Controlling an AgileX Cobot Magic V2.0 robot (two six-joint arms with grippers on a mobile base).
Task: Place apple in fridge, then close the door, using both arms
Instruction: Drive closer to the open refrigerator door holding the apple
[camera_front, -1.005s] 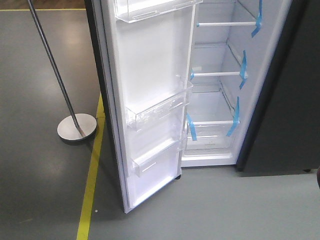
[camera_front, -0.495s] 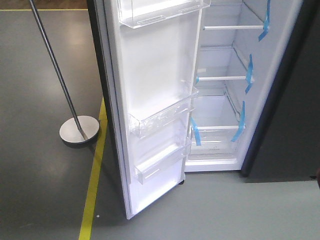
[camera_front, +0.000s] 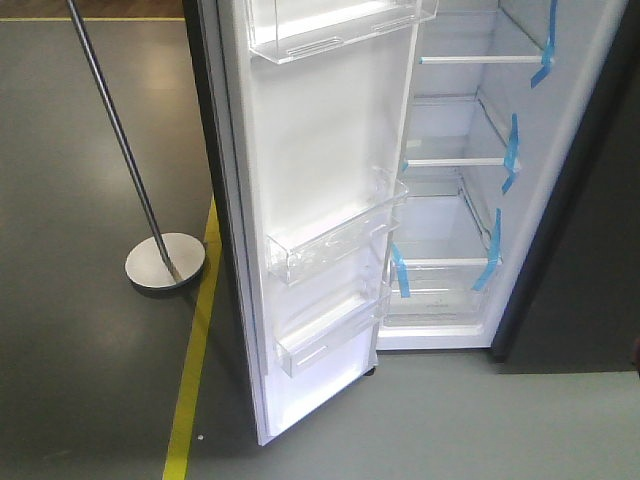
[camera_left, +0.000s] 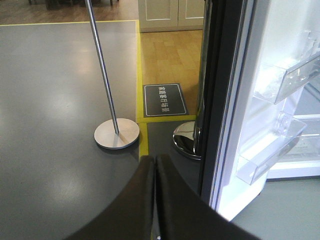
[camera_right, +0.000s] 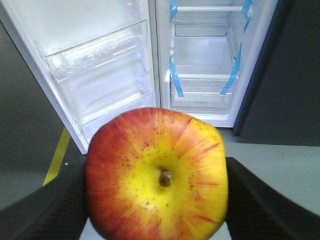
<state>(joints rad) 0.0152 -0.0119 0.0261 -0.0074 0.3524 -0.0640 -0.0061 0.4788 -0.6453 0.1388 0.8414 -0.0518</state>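
The apple sits clamped across its broad middle between the right gripper fingers, stem dimple toward my camera, held in the air short of the open fridge. I judge it firm, waxy-slick and easily bruised, so this wide side-to-side hold with modest pressure suits it. The left gripper hangs with jaws pressed together on nothing beside the door. Against a second ago, fridge, door and floor stand have all slid right and down in my front view, so I reckon the base is moving.
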